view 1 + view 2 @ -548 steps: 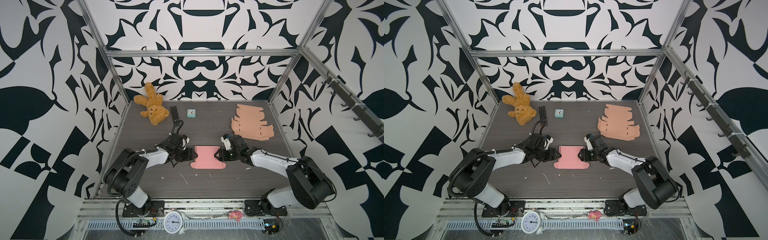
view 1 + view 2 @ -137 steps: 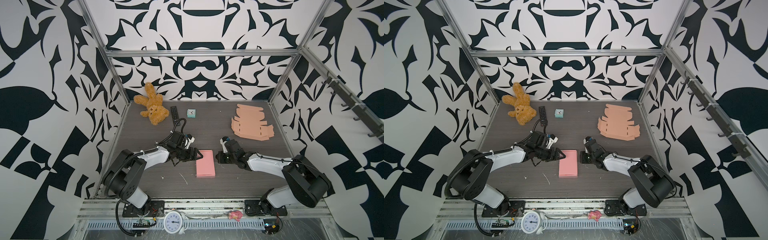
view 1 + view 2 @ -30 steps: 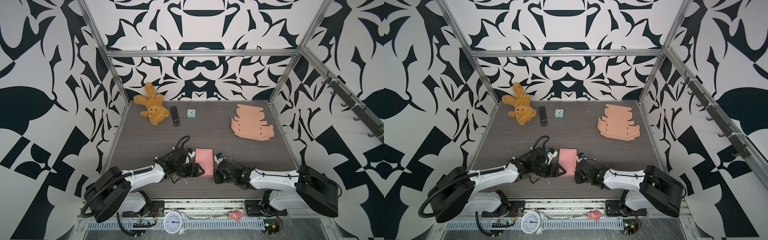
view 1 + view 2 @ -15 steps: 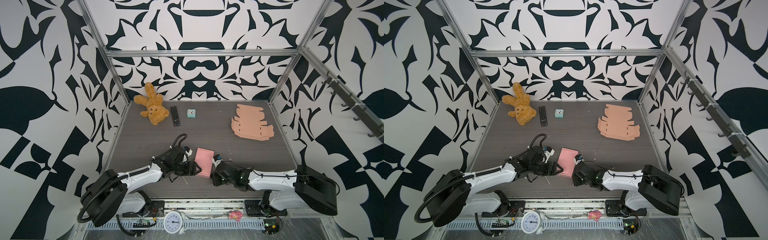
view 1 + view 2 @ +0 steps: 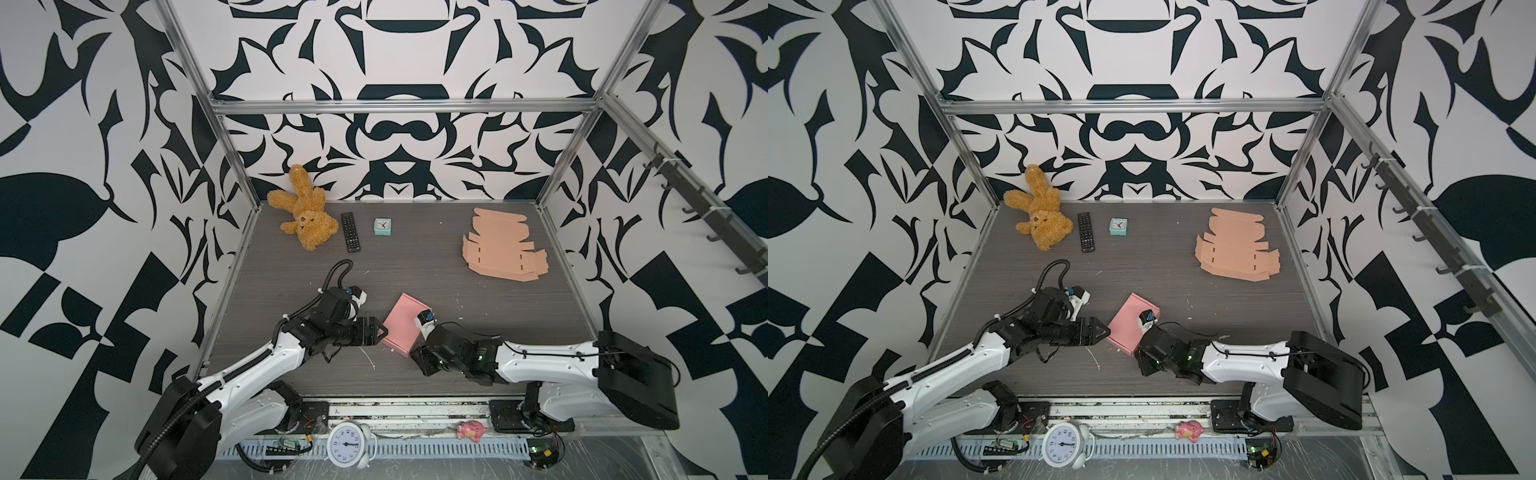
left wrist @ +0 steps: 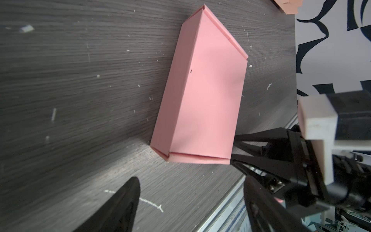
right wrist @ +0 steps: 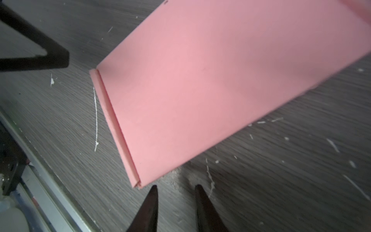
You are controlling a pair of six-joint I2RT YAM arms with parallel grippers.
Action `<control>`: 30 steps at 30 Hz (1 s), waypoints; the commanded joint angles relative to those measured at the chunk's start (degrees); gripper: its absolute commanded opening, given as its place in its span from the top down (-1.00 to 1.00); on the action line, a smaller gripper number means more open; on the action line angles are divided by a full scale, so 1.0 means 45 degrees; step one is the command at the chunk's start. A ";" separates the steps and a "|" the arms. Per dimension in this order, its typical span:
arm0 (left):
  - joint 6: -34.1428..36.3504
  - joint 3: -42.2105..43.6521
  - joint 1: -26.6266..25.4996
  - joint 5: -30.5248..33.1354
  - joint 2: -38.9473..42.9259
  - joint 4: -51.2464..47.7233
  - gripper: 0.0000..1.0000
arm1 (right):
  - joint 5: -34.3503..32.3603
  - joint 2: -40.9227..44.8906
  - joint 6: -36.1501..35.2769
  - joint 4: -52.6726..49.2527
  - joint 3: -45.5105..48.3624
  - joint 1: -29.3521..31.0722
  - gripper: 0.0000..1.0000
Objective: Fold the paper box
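The closed pink box (image 5: 405, 322) lies flat on the counter (image 5: 415, 257), toward 6 o'clock. My right hand (image 7: 175, 190), fingers slightly apart and empty, sits just off the box's 5 o'clock corner. My left hand (image 5: 378, 332), spread wide, flanks it at 9 o'clock. I judge the folding done.

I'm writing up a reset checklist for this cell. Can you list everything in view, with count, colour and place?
paper box: one, pink, folded closed, near middle of table between the grippers
flat box blanks: stack, count unclear, peach, far right
teddy bear: one, tan, far left corner
remote control: one, black, right of the bear
small clock: one, teal, right of the remote
alarm clock: one, white, front rail
pig toy: one, pink, front rail, right of alarm clock
table: one, dark grey woodgrain
left gripper: one, black, open, beside box's left edge
right gripper: one, black, open, just short of box's near corner
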State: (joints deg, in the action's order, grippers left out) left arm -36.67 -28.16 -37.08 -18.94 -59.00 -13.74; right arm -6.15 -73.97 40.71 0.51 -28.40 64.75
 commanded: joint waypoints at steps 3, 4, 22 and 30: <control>0.0066 -0.0238 -0.0011 0.0002 0.0763 -0.1243 -0.68 | -0.1469 0.1329 -0.1492 -0.2284 -0.1060 -0.0051 0.00; 0.0010 -0.0206 -0.0072 -0.0068 0.0784 -0.1242 -0.68 | -0.1405 0.1593 -0.1670 -0.2385 -0.1138 -0.0174 -0.09; -0.1689 0.0638 -0.2670 0.0121 -0.0119 0.1192 -0.68 | 0.4070 -0.0496 -0.4291 -0.3072 -0.4528 -0.5601 -0.66; -0.2106 0.0750 -0.3084 0.0158 -0.1079 0.2622 -0.68 | 0.5409 -0.2897 -0.4602 -0.2613 -0.5803 -0.6817 -0.64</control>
State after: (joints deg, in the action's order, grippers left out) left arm -44.80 -25.45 -50.61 -18.83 -62.96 -5.82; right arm 14.44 -85.89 21.63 -12.36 -51.96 34.96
